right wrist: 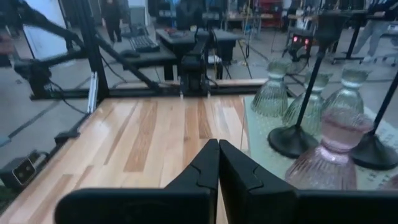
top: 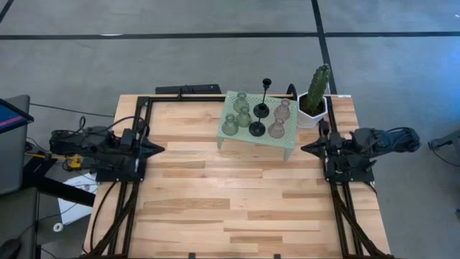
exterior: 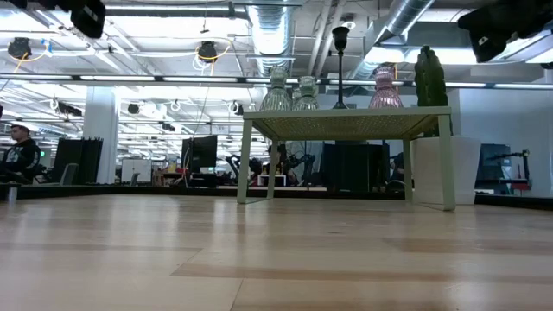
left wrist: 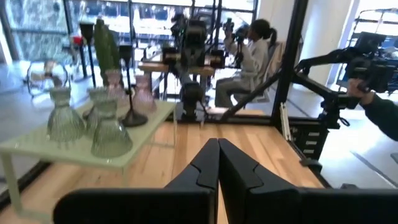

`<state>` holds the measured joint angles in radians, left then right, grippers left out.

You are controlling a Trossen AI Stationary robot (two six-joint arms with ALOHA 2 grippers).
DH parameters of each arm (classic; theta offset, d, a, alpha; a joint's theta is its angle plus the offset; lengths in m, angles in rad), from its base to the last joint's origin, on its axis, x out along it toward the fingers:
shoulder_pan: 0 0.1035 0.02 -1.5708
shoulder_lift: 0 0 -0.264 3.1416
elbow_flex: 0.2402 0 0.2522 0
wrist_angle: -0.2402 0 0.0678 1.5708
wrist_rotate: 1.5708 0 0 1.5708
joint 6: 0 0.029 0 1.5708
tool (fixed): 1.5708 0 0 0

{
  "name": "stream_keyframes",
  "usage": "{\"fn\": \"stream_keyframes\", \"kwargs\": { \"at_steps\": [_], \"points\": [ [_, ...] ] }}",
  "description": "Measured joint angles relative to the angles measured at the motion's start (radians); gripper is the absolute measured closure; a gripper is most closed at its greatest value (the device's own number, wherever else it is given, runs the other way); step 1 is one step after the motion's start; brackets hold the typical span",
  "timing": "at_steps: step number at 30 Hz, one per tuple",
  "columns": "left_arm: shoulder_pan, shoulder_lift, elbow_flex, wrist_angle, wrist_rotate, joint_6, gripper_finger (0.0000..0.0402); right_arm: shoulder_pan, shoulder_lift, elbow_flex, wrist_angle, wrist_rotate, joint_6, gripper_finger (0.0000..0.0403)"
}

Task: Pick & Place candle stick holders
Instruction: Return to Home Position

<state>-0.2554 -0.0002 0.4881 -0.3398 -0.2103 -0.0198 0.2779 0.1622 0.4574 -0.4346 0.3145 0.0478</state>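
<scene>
Left gripper (top: 162, 148), fingers pressed together, sits at the table's (top: 215, 208) left edge, and the right gripper (top: 302, 148), likewise closed, sits at its right edge. The candle stick holders (top: 230, 124), apparently seven, stand grouped on the mint-green stand (top: 287, 141), beside a potted cactus (top: 319, 80).

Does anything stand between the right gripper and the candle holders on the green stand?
Nothing visible does. The right gripper, fingers shut, waits beside the mint-green mesh stand, with only the wooden table between. The nearest ribbed pink glass candle holder is unobstructed; the white-potted green cactus stands off to the side.
</scene>
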Motion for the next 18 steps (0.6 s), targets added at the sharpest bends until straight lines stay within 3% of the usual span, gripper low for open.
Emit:
{"fn": "stream_keyframes", "kwargs": {
  "at_steps": [11,18],
  "points": [
    [0.000,0.000,0.000,-0.027,-0.005,-0.007,0.0396,0.000,-0.160,0.001,-0.059,0.001,-0.009,0.0403],
    [0.000,0.001,0.001,-0.027,-0.007,0.003,0.0398,0.000,-0.158,0.002,-0.044,0.050,-0.036,0.0403]
  ]
}}
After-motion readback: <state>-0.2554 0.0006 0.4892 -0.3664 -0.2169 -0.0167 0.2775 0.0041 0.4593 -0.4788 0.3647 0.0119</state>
